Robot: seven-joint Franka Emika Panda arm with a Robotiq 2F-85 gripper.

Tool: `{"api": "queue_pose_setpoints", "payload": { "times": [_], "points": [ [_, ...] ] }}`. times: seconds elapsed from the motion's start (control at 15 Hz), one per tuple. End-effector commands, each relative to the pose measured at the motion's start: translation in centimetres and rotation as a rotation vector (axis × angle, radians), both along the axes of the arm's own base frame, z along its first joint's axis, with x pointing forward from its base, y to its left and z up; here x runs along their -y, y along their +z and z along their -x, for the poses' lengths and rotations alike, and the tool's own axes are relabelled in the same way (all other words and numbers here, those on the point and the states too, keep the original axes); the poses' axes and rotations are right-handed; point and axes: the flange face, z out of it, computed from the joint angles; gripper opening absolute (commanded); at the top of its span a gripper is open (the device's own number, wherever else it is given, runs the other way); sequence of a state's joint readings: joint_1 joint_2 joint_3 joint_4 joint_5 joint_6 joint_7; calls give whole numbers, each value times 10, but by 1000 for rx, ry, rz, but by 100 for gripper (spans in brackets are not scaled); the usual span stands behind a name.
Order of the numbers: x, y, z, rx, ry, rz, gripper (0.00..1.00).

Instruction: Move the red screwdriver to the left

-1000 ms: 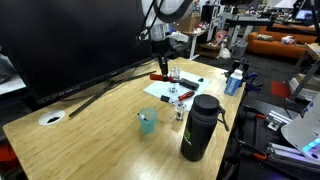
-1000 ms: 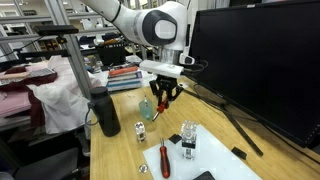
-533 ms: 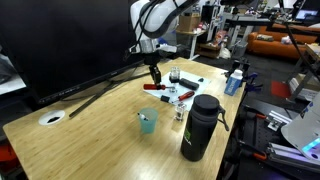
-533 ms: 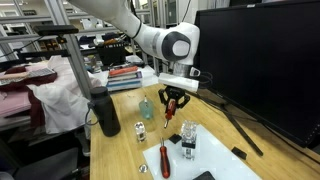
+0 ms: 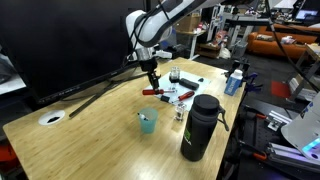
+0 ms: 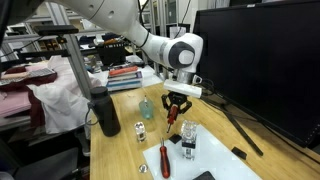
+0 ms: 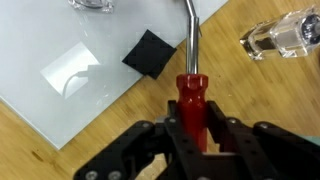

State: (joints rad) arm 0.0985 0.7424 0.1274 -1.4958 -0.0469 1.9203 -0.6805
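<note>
Exterior view first: the gripper (image 5: 153,82) has slid toward the left of the frame and dropped lower than a second ago, with the red screwdriver (image 5: 152,91) hanging just under it at upper centre, above the table (image 5: 90,140). So the carry is well underway, I'd say.

In the exterior view from the opposite side, the gripper (image 6: 172,110) has drifted right in the frame, the red screwdriver (image 6: 170,116) dangling mid-frame. A second red-handled tool (image 6: 164,158) lies at bottom centre, unmoved.

Wrist view: the jaws are clamped narrow on the red screwdriver (image 7: 191,100) handle at lower centre, with the shaft running up the frame past a black square (image 7: 148,52) on a white sheet (image 7: 70,80).

Can't read any brand, label or writing anywhere.
</note>
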Motion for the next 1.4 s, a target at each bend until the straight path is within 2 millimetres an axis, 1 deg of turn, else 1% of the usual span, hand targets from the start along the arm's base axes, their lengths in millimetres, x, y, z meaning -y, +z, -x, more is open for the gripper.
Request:
{"api": "queue_pose_setpoints", "payload": {
  "times": [0.0,0.4,0.8,1.2,1.27,1.33],
  "points": [
    [-1,-4,-5,-26,31,17,8],
    [-8,-30,-4,-65,41,28,8],
    [-15,-36,-7,-72,44,31,8],
    [-19,-44,-3,-92,49,35,8],
    [-20,-45,-3,-95,51,37,11],
    [-20,-45,-3,-97,52,38,23]
  ]
}}
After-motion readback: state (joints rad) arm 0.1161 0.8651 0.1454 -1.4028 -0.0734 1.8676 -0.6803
